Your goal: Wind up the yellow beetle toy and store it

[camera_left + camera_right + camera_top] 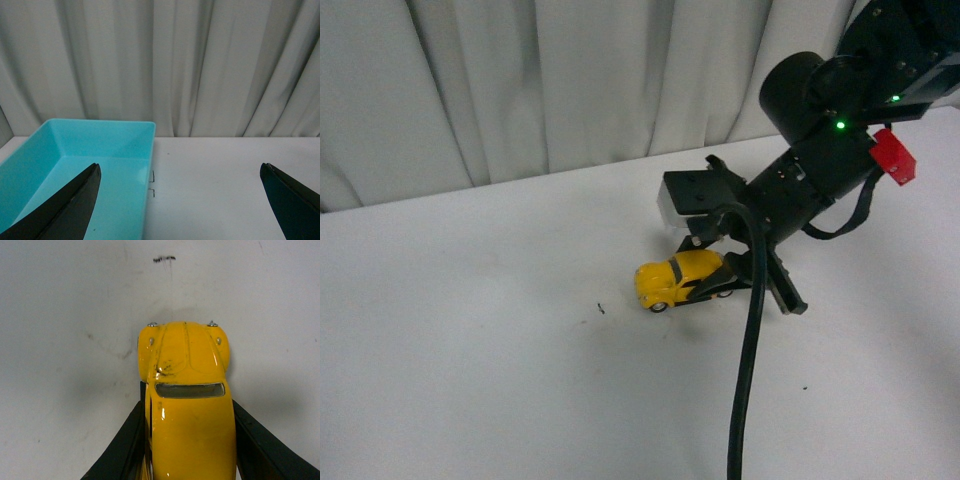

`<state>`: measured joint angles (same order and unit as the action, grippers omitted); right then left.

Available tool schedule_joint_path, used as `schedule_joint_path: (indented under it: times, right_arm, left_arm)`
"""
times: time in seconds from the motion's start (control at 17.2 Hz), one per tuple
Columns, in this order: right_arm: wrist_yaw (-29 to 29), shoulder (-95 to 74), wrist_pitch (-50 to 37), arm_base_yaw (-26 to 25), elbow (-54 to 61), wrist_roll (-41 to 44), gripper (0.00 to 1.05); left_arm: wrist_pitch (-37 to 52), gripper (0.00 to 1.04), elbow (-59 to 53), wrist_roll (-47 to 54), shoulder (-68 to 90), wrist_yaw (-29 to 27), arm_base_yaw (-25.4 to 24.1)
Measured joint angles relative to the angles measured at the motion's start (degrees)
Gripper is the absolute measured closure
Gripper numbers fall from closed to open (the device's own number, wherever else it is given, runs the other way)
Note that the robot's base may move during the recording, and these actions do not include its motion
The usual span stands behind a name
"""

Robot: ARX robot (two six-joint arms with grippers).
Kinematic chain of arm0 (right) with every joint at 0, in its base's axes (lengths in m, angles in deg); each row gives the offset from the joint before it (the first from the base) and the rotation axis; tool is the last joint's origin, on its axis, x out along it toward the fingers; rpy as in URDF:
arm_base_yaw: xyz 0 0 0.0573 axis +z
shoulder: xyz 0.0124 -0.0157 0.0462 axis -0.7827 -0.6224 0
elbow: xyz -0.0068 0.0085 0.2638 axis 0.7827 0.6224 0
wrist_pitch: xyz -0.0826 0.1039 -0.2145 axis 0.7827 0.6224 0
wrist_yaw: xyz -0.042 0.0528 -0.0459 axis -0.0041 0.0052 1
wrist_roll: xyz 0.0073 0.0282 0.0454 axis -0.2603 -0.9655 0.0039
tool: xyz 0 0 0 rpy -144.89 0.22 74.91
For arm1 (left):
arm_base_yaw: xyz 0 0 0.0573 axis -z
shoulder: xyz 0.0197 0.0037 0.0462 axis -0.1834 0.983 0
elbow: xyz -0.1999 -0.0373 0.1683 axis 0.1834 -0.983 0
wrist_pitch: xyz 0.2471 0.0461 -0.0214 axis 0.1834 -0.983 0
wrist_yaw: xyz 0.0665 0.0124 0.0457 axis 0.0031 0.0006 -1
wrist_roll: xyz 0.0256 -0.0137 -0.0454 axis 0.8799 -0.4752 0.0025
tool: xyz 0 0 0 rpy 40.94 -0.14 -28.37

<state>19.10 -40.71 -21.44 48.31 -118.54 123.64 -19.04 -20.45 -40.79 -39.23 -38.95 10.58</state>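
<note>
Cable: a black cable (748, 380) hangs closest to the front camera, running from 6 o'clock up to the right arm.
Right gripper: the right gripper (705, 270) reaches in from 2 o'clock, jaws closed narrowly on the car's flanks, one black finger (127, 440) pressed against each side.
Yellow beetle toy: the yellow beetle toy (675, 279) sits just toward 3 o'clock of the frame's centre, wheels on the white table (470, 350), nose toward 9 o'clock; scuffs mark its bonnet.
Mark: a small black mark (601, 309) lies near the nose, at 8 o'clock from it.
Left gripper: the left gripper (179, 170) has its jaws spread wide with nothing between them.
Bin: a turquoise bin (100, 140) lies under one finger, before a pale curtain (200, 65).
</note>
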Motion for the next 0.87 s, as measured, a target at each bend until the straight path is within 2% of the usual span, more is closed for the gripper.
schedule_joint_path:
  times: [0.41, 0.7, 0.87]
  right_arm:
    - [-1.7, 2.1, -0.6, -8.9, 5.4, 2.7, 0.63]
    - [-1.9, 2.4, 2.2, -10.1, 5.4, 8.2, 0.63]
    - [-1.1, 1.0, 6.5, -10.4, 4.3, 9.0, 0.33]
  left_arm:
    - [0.0, 0.07, 0.0, 0.0, 0.0, 0.0, 0.0]
    - [0.0, 0.07, 0.0, 0.0, 0.0, 0.0, 0.0]
    - [0.0, 0.07, 0.0, 0.0, 0.0, 0.0, 0.0]
